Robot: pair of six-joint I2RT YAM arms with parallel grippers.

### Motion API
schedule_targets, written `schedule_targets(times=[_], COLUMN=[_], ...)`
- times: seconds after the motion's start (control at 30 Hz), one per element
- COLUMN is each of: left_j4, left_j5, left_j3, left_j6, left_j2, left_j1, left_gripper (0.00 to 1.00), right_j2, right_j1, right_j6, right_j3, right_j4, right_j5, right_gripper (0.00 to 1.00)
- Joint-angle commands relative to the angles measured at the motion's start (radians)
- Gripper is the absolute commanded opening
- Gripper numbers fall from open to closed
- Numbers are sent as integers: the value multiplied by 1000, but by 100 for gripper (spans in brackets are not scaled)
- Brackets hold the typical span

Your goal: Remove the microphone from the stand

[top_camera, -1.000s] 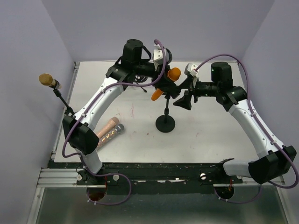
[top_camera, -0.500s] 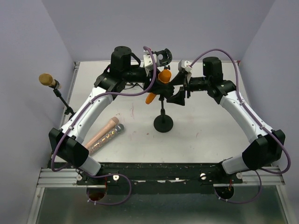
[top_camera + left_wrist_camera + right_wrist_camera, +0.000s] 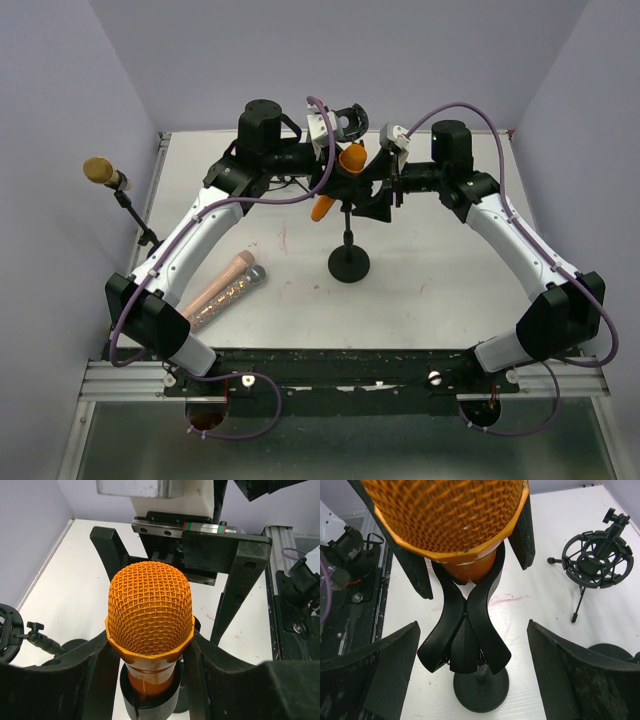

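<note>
Orange microphone (image 3: 150, 610): it sits tilted in the black clip (image 3: 465, 630) on top of the stand (image 3: 349, 265), near the middle of the table, mesh head uppermost; you have not freed it yet
Left gripper (image 3: 150, 647): your jaws are closed on the microphone, with one finger (image 3: 97, 670) pressed against each side just under the mesh head
Right gripper (image 3: 472, 630): your jaws are spread wide and hold nothing; the fingers (image 3: 385, 670) flank the clip without touching it, and the gripper faces the left gripper across the microphone
Stand: upright, with its round base flat on the white table (image 3: 450, 280), between your two arms
Pink microphone (image 3: 225, 288): lies flat on the table beside your left arm, well apart from the stand
Gold microphone (image 3: 100, 170): mounted on a second stand at the left edge of the table, well apart from both grippers
Shock mount (image 3: 597, 560): black, on a small tripod towards the far side of the table, beyond the grippers
</note>
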Motion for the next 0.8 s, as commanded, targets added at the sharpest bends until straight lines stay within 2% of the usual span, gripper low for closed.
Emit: schedule_targets(times=[0.0,0.2,0.37,0.5,0.6,0.63,0.7,0.77], left_j4=[57,63,54,55,52,52,52,47], left_j5=[-25,-19,-20,-23,-28,-29,-34,-34], left_j3=[-5,4,6,6,13,18,29,44], left_j6=[-10,-14,-10,-9,-9,-7,-9,-7], left_j2=[-12,-9,-5,-5,-6,-6,-6,-2], left_j1=[-6,-10,-18,-21,-30,-33,-38,-38], left_gripper=[0,0,0,0,0,0,0,0], right_j2=[-10,-12,-12,-16,-18,-18,-24,-31], right_j1=[8,8,8,8,8,8,8,8], right_j6=[41,40,29,12,9,8,6,8], right_j3=[-31,-46,-41,-43,-44,-44,-50,-60], right_j4=[52,51,48,42,32,29,28,32], right_j5=[11,26,24,23,31,34,44,49], right_gripper=[93,89,72,55,38,31,1,1])
